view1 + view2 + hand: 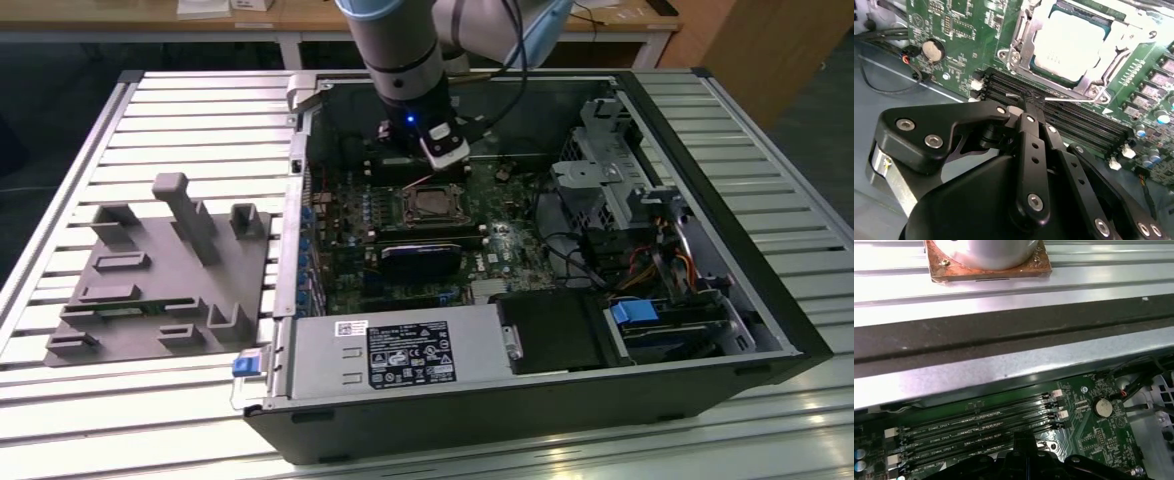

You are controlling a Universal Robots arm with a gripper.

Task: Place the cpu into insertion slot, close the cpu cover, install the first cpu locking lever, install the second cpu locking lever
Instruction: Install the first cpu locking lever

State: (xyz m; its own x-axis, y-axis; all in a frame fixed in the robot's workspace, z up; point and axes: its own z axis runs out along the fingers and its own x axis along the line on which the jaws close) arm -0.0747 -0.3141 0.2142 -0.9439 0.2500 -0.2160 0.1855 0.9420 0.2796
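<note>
Seated chip (1069, 42) in socket (1093, 89), cover (1029, 35) lowered; latching seemingly left to do, with pincer (1029, 102) pinched shut against a loose lever (1074, 98)

Grey tubular arm (396, 45), pale blue joint cap (550, 30), black linked pincer (1026, 102), silver screws (1035, 201)

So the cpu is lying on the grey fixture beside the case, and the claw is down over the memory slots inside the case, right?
Not quite. The cpu is not on the grey fixture: the second wrist view shows it seated on the motherboard, framed by the cpu cover. The claw is indeed down over the memory slots inside the case.
</note>
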